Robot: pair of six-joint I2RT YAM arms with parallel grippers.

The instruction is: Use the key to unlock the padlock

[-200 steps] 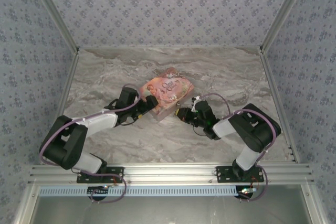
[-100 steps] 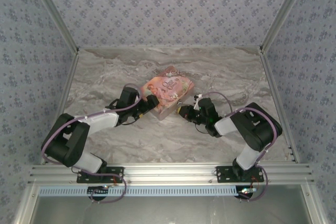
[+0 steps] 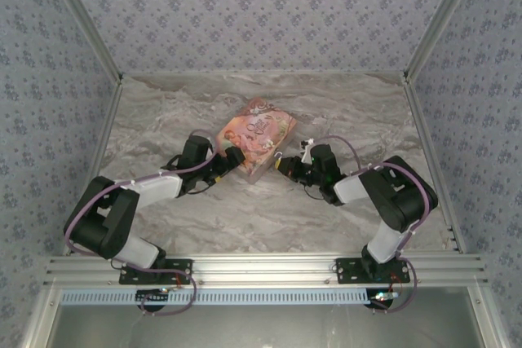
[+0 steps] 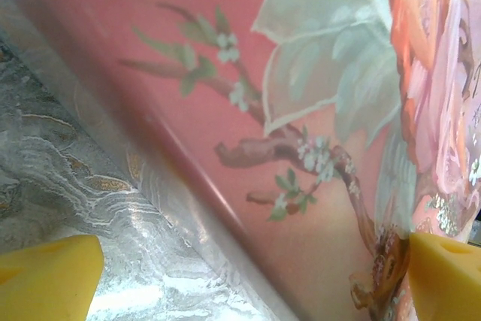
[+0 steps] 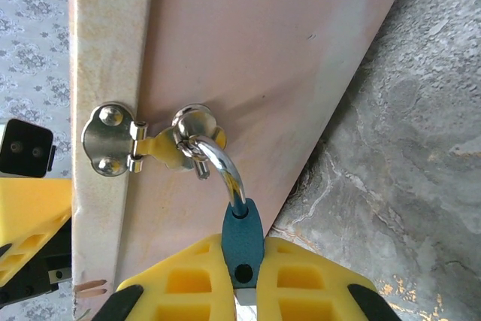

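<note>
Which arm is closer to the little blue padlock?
Right. Its gripper clamps the padlock hanging on the tin; the left gripper is at the tin's opposite side.

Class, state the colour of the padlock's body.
Blue; the padlock shows best in the right wrist view.

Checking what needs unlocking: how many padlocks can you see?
1: the small blue padlock, its metal shackle through the latch on the pink tin box, pinched in the right gripper. Another could hide behind the tin.
</note>
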